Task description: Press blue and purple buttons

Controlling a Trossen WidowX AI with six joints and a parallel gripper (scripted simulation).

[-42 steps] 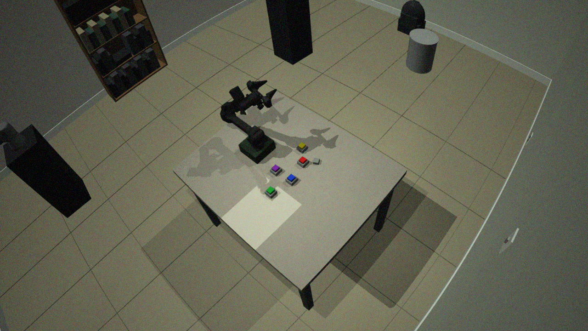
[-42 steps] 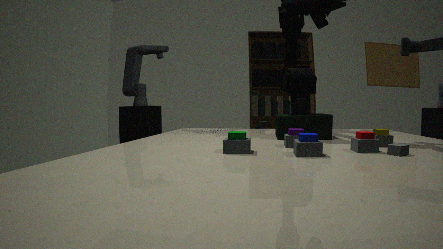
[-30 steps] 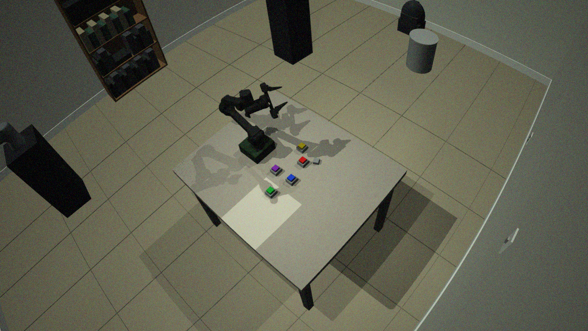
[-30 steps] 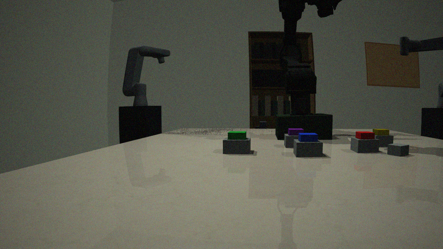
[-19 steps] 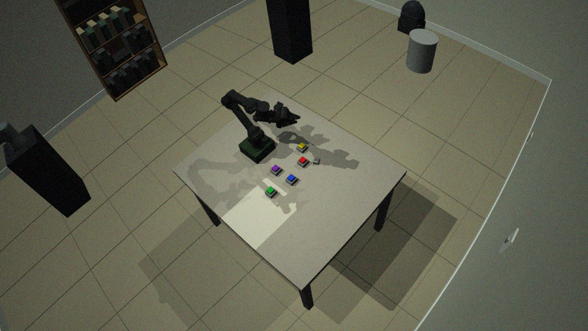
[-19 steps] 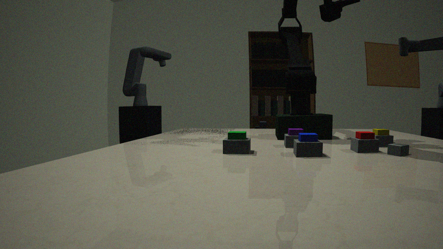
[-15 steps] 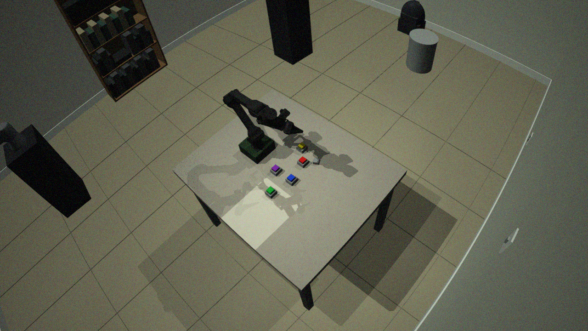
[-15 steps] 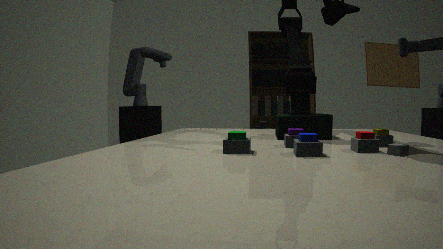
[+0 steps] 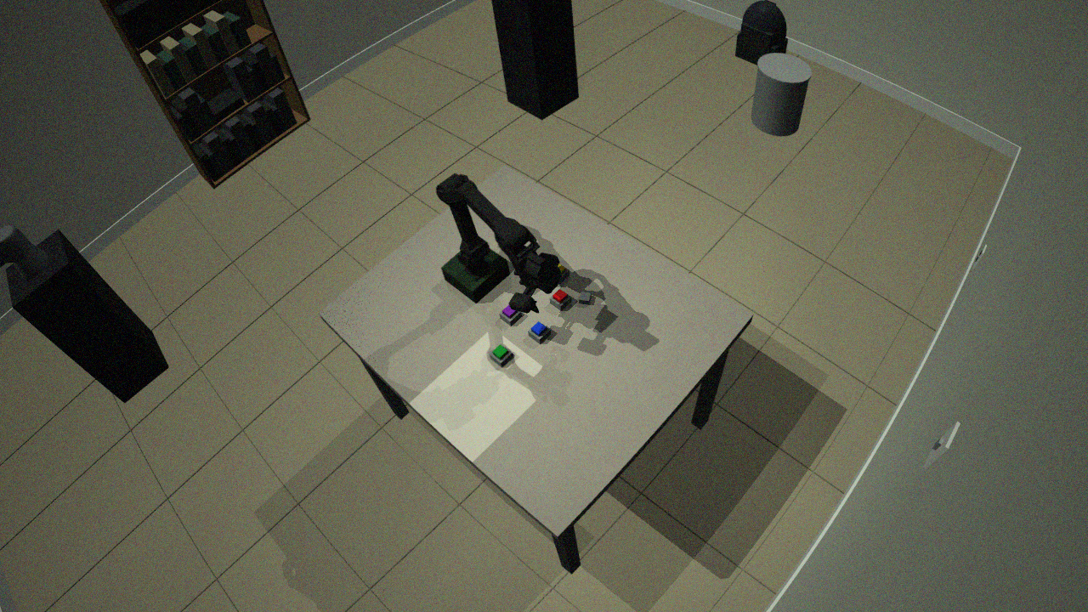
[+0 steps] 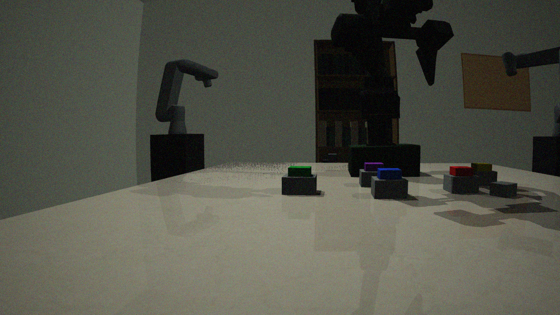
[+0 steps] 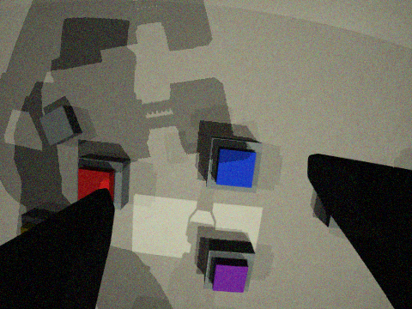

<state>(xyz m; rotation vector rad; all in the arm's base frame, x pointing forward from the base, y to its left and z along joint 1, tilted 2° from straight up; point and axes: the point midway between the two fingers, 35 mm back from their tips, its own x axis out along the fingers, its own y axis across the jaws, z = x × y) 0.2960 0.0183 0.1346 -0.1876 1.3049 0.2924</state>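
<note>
On the pale table top [image 10: 156, 243], toward its far edge by the arm's dark green base, you have, left to right in the exterior view:

- Green square push-button on a grey housing [image 10: 299, 171], nearest the left edge. Not to be pressed.
- Purple square push-button on a grey housing [image 10: 373, 166], second target, just behind the blue one.
- Blue square push-button on a grey housing [image 10: 389, 173], first target, cap up and apparently not yet pressed.
- Red square push-button on a grey housing [image 10: 461, 170], then a yellow one [image 10: 481, 166] behind it.
- Small grey cube block [image 10: 502, 188], just beside the red button's housing.

Risk: your targets sit close together, so a spread descent could strike the purple cap first; drifting right could strike red or nudge the block.

Black parallel-jaw claw [image 11: 209, 189]: spread wide, holding nothing, touching nothing, poised well above the buttons.
</note>
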